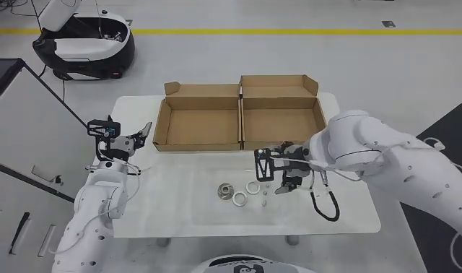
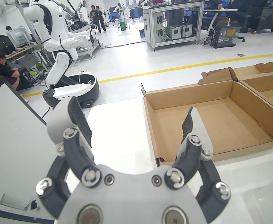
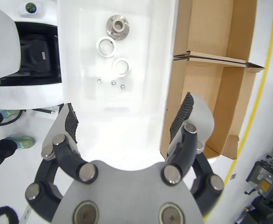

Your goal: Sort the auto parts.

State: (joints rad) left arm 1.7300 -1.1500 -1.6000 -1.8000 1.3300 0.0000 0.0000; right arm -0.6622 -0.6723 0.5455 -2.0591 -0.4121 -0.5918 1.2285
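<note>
Auto parts (image 1: 242, 192) are lying at the table's (image 1: 180, 201) 6 o'clock side. I'm holding right gripper (image 1: 278, 175) and left gripper (image 1: 137, 138) fingers-apart, empty. Tiny nuts (image 3: 113, 83) are lying loose on the table.

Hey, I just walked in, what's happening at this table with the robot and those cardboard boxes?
A two-armed robot is sorting auto parts, and nothing is sorted yet. A flanged hub, two rings and three small nuts lie loose on the white table, in front of two open cardboard boxes, both empty. The right gripper hangs open above the table beside the parts. The left gripper is open too, holding nothing, at the table's edge beside one of the boxes.
</note>
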